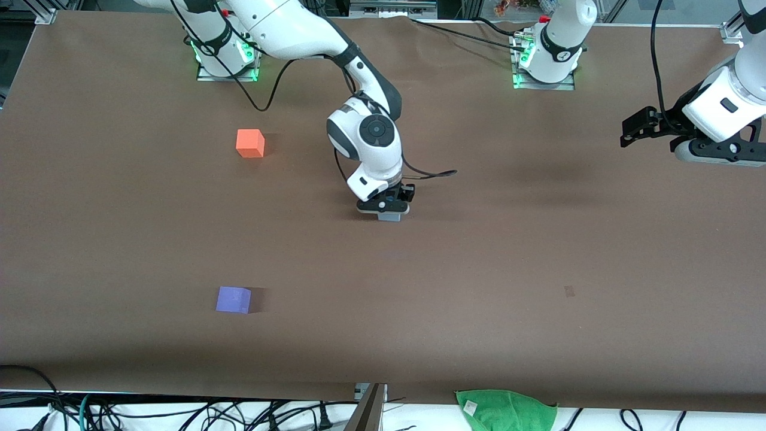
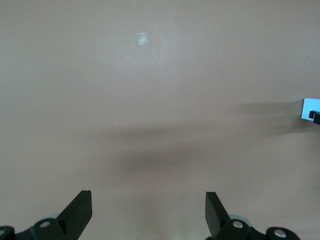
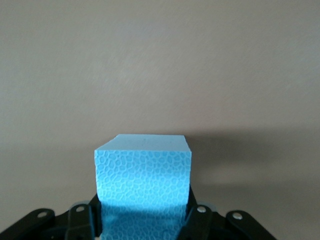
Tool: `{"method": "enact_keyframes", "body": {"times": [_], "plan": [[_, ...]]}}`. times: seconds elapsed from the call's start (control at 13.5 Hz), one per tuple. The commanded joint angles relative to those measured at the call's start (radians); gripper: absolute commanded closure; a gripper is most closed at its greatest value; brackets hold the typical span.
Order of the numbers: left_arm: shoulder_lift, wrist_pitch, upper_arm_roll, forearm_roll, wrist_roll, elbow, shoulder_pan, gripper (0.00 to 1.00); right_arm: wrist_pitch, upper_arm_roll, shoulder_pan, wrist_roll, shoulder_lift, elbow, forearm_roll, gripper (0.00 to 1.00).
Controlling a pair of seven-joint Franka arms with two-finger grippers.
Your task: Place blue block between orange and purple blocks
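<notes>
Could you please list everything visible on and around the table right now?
blue block: one, sky blue, between the right gripper's fingers, at the table's middle.
orange block: one, orange, on the table toward the right arm's end, farther from the front camera than the purple block.
purple block: one, violet, on the table toward the right arm's end, nearer to the front camera.
cloth: one, green, at the table's edge nearest the front camera.
table: one, brown.
right gripper: one, black, shut on the blue block.
left gripper: one, black, open, waiting above the left arm's end of the table.
</notes>
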Motion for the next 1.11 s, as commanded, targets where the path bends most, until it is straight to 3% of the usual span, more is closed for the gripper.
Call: {"method": "enact_keyframes", "body": {"times": [0.0, 0.15, 0.37, 0.74, 1.04], "plan": [[-0.016, -0.020, -0.009, 0.016, 0.011, 0.007, 0.004, 0.00, -0.126, 0.005, -0.093, -0.115, -0.069, 0.006, 0.001, 1.00], [-0.016, -0.021, -0.010, 0.016, 0.011, 0.007, 0.004, 0.00, -0.250, -0.008, -0.181, -0.264, -0.122, -0.004, 0.004, 1.00], [-0.017, -0.026, -0.010, 0.016, 0.011, 0.006, 0.004, 0.00, -0.278, -0.021, -0.318, -0.501, -0.201, -0.113, 0.004, 1.00], [-0.019, -0.029, -0.012, 0.016, 0.011, 0.007, 0.002, 0.00, -0.084, -0.054, -0.473, -0.714, -0.359, -0.476, 0.005, 1.00], [-0.019, -0.032, -0.009, 0.016, 0.011, 0.007, 0.004, 0.00, 0.051, -0.054, -0.503, -0.709, -0.361, -0.584, 0.013, 1.00]]}}
